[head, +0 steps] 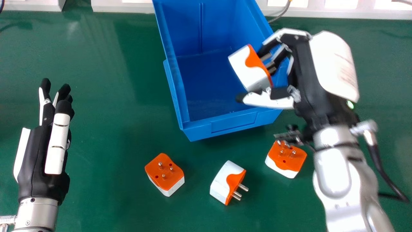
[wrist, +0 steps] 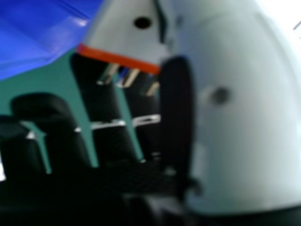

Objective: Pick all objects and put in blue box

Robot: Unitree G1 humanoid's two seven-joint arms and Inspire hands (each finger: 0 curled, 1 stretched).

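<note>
Held adapter (head: 249, 72), white with an orange pin face: gripped in my right hand (head: 304, 69), right of the frame's upper centre, tilted, its metal pins turned toward my fingers. The fingers lie along the pin side with the thumb below, narrowed to the adapter's width. In the right hand view its pins point at my fingers.

Blue box (head: 233, 122): top centre of the frame, beneath the held adapter, which appears to lie over its interior. Step in hand, as I judge it: the deposit. The next move calls for lowering slightly clear of the right wall, then spreading thumb and fingers so the adapter drops inside.

Remaining adapters, on the green table (head: 96, 129) below the box: left adapter (head: 165, 174), pins up; middle adapter (head: 222, 183), on its side with pins toward the right; right adapter (head: 285, 158), pins up, near my right wrist. Each awaits its own pick.

Left hand (head: 33, 161): left edge of the frame, idle, fingers extended and holding nothing.
</note>
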